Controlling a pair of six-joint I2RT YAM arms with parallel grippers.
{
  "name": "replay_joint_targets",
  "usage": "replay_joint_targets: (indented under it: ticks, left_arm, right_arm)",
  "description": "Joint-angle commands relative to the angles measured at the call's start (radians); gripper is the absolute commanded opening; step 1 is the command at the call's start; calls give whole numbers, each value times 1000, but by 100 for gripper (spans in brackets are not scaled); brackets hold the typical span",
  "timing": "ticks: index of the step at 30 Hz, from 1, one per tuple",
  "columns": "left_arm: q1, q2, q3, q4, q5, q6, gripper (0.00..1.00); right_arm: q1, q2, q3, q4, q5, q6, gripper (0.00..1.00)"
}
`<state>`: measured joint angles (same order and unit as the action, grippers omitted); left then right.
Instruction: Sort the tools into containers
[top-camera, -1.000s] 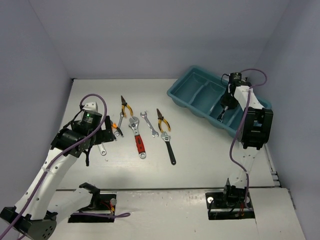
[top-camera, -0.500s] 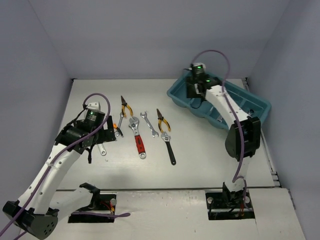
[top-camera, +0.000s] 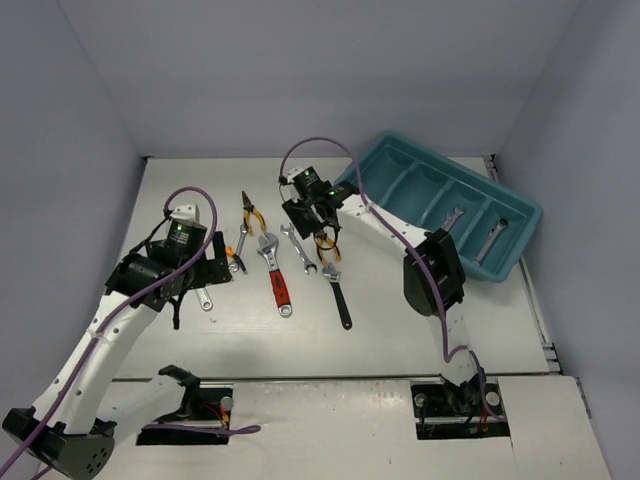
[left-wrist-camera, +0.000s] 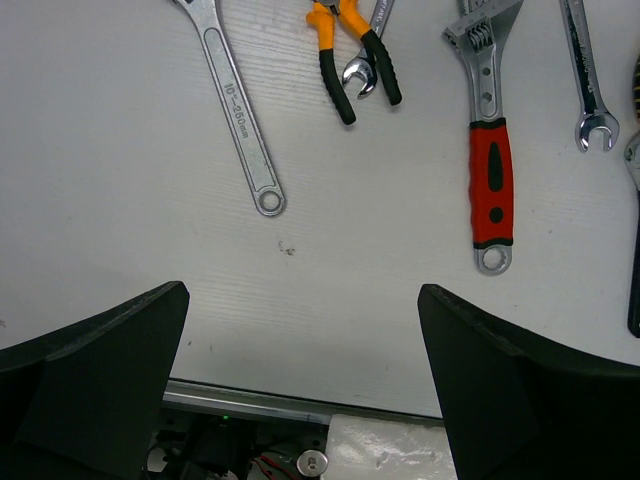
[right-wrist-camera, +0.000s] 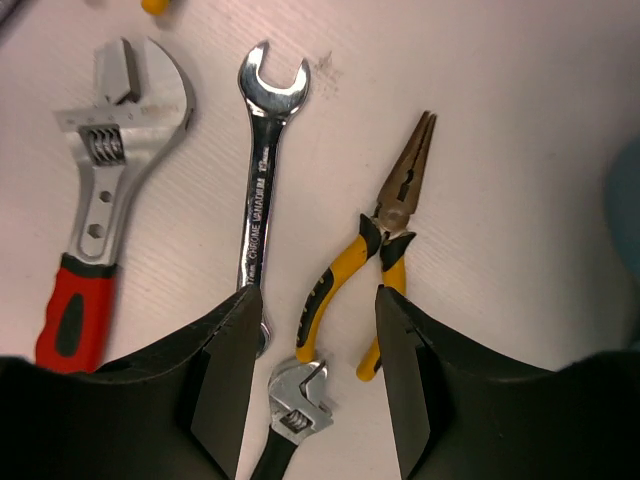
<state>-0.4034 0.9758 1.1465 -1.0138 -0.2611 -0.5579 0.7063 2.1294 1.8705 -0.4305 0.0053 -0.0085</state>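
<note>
Now at pick stage. Poised with right gripper (right-wrist-camera: 313, 330) half-spread, empty, astride yellow-handled pliers (right-wrist-camera: 385, 240) on table, well apart from tray (top-camera: 405, 165). Calls for moving further left over silver wrench, then descent and squeeze across it. Crowded by silver wrench (right-wrist-camera: 262, 190) and small black-handled wrench (right-wrist-camera: 295, 395) just beside. Nothing in left gripper (left-wrist-camera: 300, 330), spread wide.

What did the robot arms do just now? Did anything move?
The right claw swung left, from over the blue tray to above the yellow pliers. It is open and holds nothing. The left claw and the loose tools stayed put.
</note>
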Motion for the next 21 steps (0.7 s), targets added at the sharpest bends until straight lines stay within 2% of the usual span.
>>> replay_joint_targets:
  ticks: [1, 17, 21]
  left_arm:
    - [8, -43, 10, 18, -1, 0, 97]
    - [8, -53, -2, 18, 10, -5, 98]
    - [8, -58, -4, 18, 14, -7, 97]
  right_arm:
    - [12, 49, 56, -2, -36, -42, 47]
    - [44, 172, 88, 0, -41, -39, 45]
    - [49, 197, 86, 1, -30, -38, 42]
